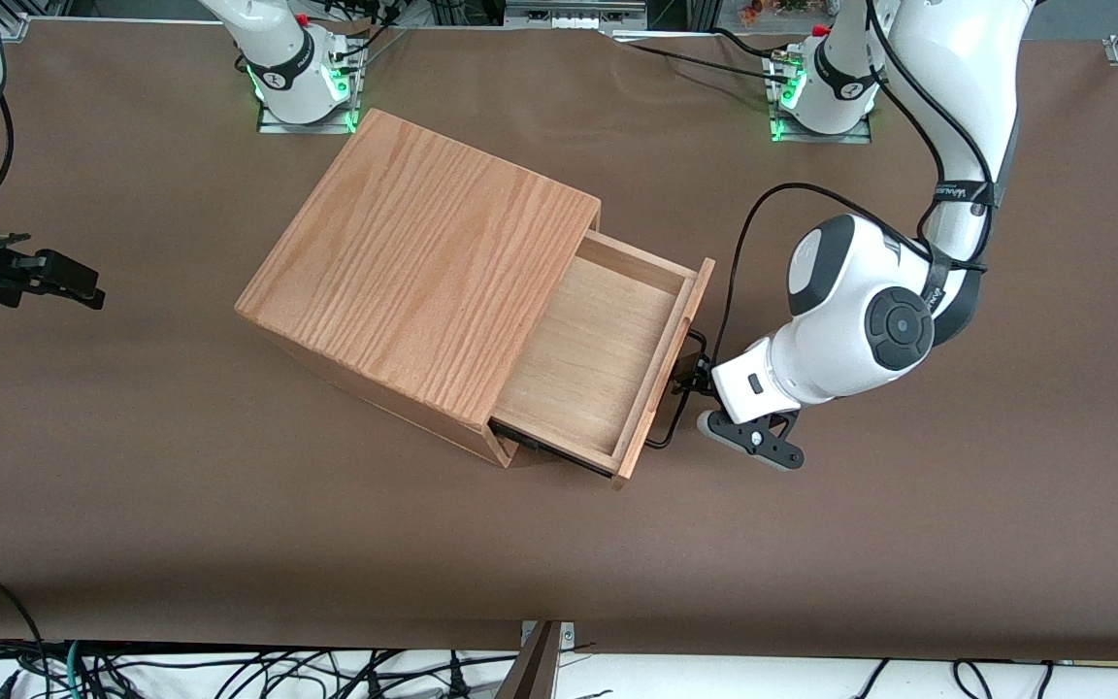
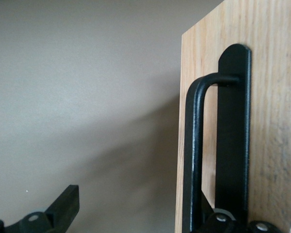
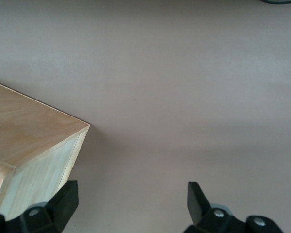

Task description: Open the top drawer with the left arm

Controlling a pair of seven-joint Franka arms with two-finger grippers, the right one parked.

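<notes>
The top drawer (image 1: 588,359) stands pulled well out of the oak-grain box (image 1: 423,262), its pale inside bare. The black wire handle (image 1: 677,393) runs along the drawer front (image 2: 266,121). The left arm (image 1: 850,320) reaches down to that front, and its gripper (image 1: 693,375) is at the handle, open. In the left wrist view the handle bar (image 2: 195,145) lies between the jaws, close against one finger (image 2: 223,221). The other finger (image 2: 64,208) stands well away from it over the brown table. The gripper (image 2: 143,208) has nothing clamped in it.
The box sits mid-table, with its drawer front facing the working arm's end. Both arm bases (image 1: 302,83) (image 1: 826,92) stand farther from the front camera than the box. The parked arm's gripper (image 1: 25,277) hangs at its end of the table, the box well off to one side of it.
</notes>
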